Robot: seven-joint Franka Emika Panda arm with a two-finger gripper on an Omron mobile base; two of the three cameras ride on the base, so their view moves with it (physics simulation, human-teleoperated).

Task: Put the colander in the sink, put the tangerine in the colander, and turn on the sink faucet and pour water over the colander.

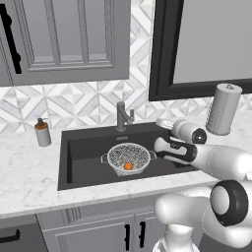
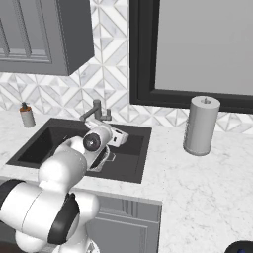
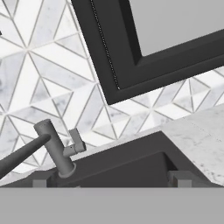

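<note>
The silvery perforated colander (image 1: 129,157) sits in the middle of the black sink (image 1: 78,157), and the small orange tangerine (image 1: 128,166) lies inside it. The dark grey sink faucet (image 1: 122,116) stands behind the basin at its back rim. My gripper (image 1: 160,122) hovers over the sink's right part, to the right of the faucet, open and holding nothing. In the hand view the faucet (image 3: 57,151) is at the lower left, its side lever (image 3: 75,144) pointing to the right and its spout running off to the left. My open gripper (image 3: 109,181) points at the back wall.
A soap dispenser (image 1: 43,133) stands on the marble left of the sink. A grey paper towel roll (image 1: 224,109) stands on the counter to the right. A dark-framed window (image 1: 197,44) and grey cabinets (image 1: 64,39) hang above.
</note>
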